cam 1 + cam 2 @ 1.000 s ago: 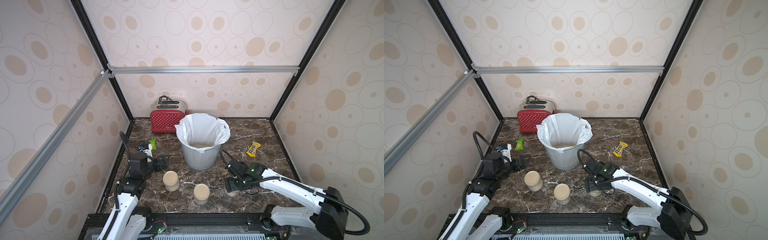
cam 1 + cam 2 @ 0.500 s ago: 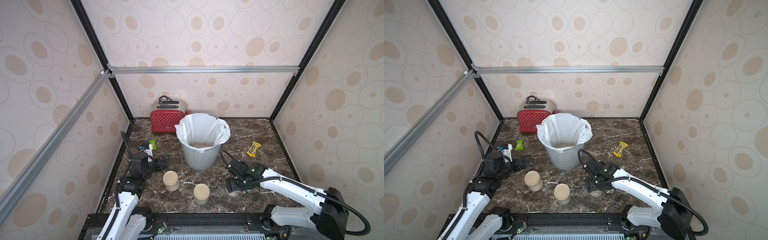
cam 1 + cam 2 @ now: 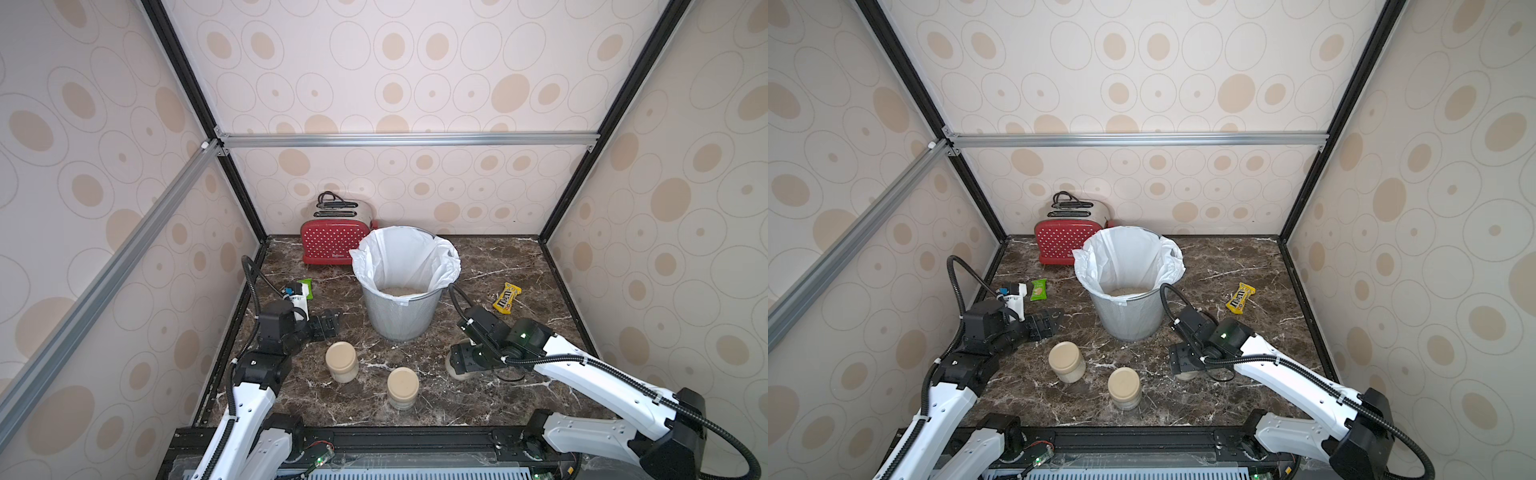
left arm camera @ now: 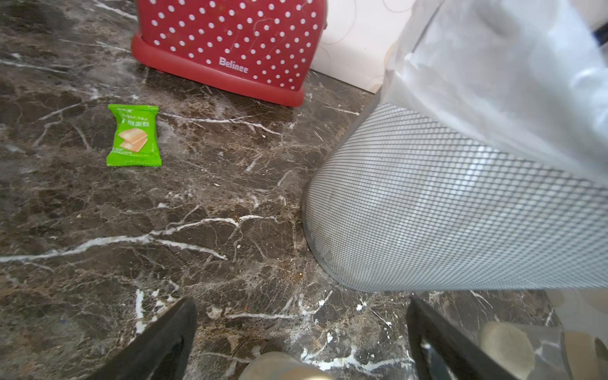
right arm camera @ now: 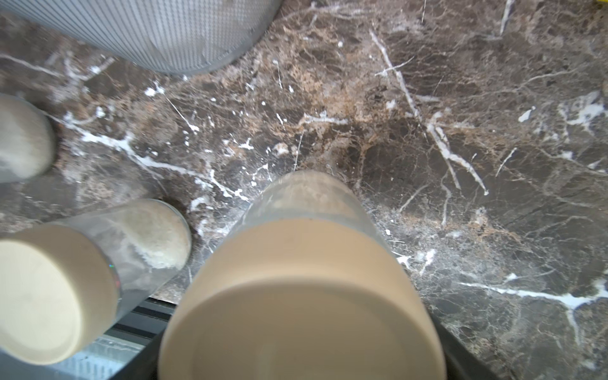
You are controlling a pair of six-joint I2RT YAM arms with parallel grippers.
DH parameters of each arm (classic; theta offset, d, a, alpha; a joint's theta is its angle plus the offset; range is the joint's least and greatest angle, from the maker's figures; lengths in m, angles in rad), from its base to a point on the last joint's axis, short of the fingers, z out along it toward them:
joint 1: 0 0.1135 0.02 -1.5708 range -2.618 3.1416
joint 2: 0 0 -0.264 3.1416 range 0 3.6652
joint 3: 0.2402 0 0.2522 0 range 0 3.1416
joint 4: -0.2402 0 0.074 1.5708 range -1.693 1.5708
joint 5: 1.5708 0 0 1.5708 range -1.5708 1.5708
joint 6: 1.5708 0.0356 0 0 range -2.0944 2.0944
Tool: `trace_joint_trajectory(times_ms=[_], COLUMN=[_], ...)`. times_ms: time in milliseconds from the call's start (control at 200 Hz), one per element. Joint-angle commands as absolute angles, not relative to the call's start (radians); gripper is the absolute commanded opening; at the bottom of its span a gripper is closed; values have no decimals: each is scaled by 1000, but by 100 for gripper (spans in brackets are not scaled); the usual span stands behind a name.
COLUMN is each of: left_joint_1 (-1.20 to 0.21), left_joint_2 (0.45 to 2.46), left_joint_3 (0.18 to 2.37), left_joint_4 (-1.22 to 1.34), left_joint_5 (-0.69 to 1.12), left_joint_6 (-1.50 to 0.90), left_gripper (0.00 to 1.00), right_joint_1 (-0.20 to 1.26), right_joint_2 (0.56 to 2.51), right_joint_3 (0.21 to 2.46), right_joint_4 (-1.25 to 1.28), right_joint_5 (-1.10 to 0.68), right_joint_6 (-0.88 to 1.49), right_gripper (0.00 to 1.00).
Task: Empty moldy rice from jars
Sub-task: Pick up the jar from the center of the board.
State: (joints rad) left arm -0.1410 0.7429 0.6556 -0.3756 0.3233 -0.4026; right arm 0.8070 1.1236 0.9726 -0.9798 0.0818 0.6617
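Right jar lifted, right tool straddling dusty beige-lidded jar, grip holding, left tool apart, rice in bin

Three small, squat jars of clear glass are in view, two upright on the dark marble tabletop and one held above it by the right gripper, each closed with a flat round beige lid. The left jar and the middle jar stand near each other without touching, in front of the grey mesh bin. The middle jar holds a thin layer of pale grains at its base. The right jar is held off the table further right, its glass clouded with pale dust. A shallow bed of off-white moldy rice lies at the bottom of the bin's white liner.
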Motion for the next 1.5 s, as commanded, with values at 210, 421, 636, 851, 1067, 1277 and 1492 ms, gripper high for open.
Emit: trace_joint_trajectory(times_ms=[210, 421, 636, 851, 1067, 1277, 1492], left_joint_1=[-339, -490, -596, -648, -731, -805, -821], left_joint_2=[673, 688, 730, 756, 808, 869, 928], left_joint_3=[713, 730, 756, 766, 761, 751, 766], left_joint_4=[-379, -377, -368, -325, -264, -169, -108], left_joint_5=[413, 439, 446, 483, 507, 535, 571], left_joint_6=[-85, 15, 47, 43, 31, 16, 11], left_gripper=[99, 99, 99, 99, 99, 99, 99], right_joint_1=[752, 749, 749, 751, 764, 797, 810], right_joint_2=[1060, 1073, 1091, 1115, 1135, 1180, 1182], right_joint_3=[1108, 1194, 1236, 1264, 1278, 1324, 1315], right_joint_4=[-954, -952, -919, -887, -846, -842, -793], right_joint_5=[-59, -155, -276, -357, -419, -462, -513], right_joint_6=[585, 534, 502, 491, 485, 455, 451], right_gripper=[63, 62, 62, 60, 60, 60, 61])
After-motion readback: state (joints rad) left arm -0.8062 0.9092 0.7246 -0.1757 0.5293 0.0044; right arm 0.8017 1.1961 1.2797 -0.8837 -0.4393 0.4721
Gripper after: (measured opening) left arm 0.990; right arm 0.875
